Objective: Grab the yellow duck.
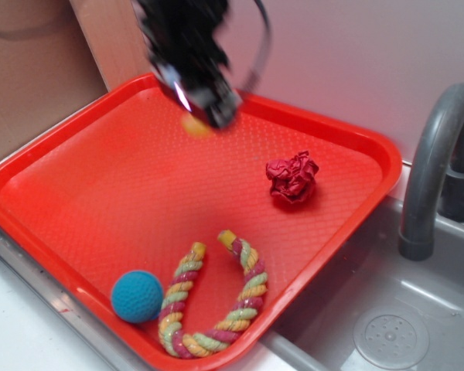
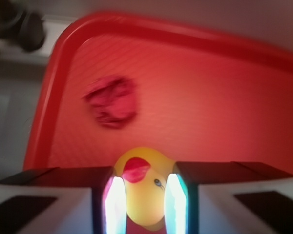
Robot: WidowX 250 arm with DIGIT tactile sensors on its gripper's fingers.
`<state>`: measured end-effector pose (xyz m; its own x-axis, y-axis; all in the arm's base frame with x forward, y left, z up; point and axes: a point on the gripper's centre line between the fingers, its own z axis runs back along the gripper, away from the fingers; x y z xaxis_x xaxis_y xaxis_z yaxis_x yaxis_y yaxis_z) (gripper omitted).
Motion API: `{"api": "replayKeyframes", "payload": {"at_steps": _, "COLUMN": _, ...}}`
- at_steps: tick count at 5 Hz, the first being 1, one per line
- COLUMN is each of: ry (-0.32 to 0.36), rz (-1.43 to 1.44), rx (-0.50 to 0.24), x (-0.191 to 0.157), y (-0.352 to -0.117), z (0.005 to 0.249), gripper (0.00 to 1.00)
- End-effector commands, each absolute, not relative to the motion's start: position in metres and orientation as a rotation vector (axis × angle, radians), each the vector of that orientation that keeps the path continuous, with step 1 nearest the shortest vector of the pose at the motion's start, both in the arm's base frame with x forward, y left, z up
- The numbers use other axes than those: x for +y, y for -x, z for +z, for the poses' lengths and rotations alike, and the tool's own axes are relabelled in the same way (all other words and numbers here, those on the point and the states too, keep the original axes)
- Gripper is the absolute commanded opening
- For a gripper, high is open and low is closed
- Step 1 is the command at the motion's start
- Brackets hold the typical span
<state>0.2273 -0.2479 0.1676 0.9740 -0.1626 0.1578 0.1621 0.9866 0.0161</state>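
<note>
The pincer (image 2: 145,204) clamps the smooth, round-headed duck (image 2: 144,187) between glossy pads, above the tray's (image 1: 77,147) dimpled red plastic, near a crumpled wad (image 2: 111,101).

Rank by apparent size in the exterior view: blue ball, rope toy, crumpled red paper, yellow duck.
1. rope toy, clearly the largest.
2. blue ball and crumpled red paper look about alike; the ball sits nearer the camera, so no ranking.
3. yellow duck, smallest, but blurred and partly hidden by the gripper.
</note>
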Motion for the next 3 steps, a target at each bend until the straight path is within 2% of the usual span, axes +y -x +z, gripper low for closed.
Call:
{"api": "replayKeyframes", "payload": {"at_steps": 1, "ry": 0.065, "rz": 0.071, "rx": -0.283, "x": -0.166, "y": -0.187, "z": 0.276, "gripper": 0.0}}
{"api": "replayKeyframes", "payload": {"at_steps": 2, "ry": 0.097, "rz": 0.143, "rx": -0.301, "x": -0.146, "y": -0.179, "z": 0.277, "gripper": 0.0}}
{"api": "replayKeyframes", "payload": {"at_steps": 3, "ry": 0.061, "rz": 0.137, "rx": -0.273, "x": -0.137, "y": -0.176, "z": 0.278, "gripper": 0.0}}
